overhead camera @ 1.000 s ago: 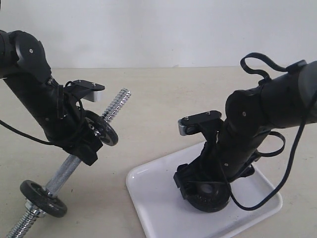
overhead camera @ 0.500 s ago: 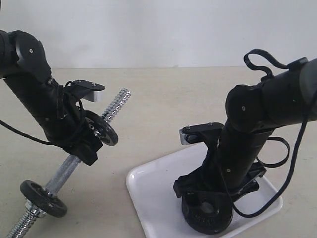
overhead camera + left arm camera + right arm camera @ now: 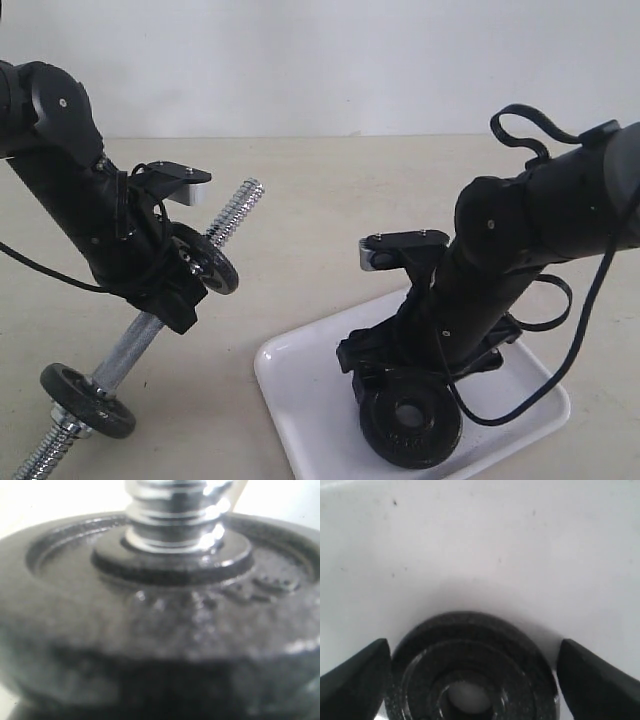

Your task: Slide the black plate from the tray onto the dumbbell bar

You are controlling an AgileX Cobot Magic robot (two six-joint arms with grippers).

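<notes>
Exterior view: the left gripper (image 3: 178, 290) clamps the dumbbell bar (image 3: 130, 350), which is tilted with its free threaded end up and toward the middle. An upper disc (image 3: 205, 265) sits on the bar right at the gripper and a lower disc (image 3: 88, 400) near the other end. The black plate (image 3: 410, 420) is on the white tray (image 3: 300, 380), tipped face-out under the right gripper (image 3: 395, 378).

Left wrist view: the upper disc fills the frame around the chrome thread. Its raised lettering is too blurred to read.

Right wrist view: the claw stands wide, its fingers (image 3: 355, 680) right against opposite sides of the plate's rim. It appears to pinch the plate across its width.

The plate looks like cast iron: stiff, dense for its size, with a pebbled rim that should resist slipping. An edge-to-edge hold seems best because it leaves the centre hole free for the bar. No brand or writing is readable anywhere.
</notes>
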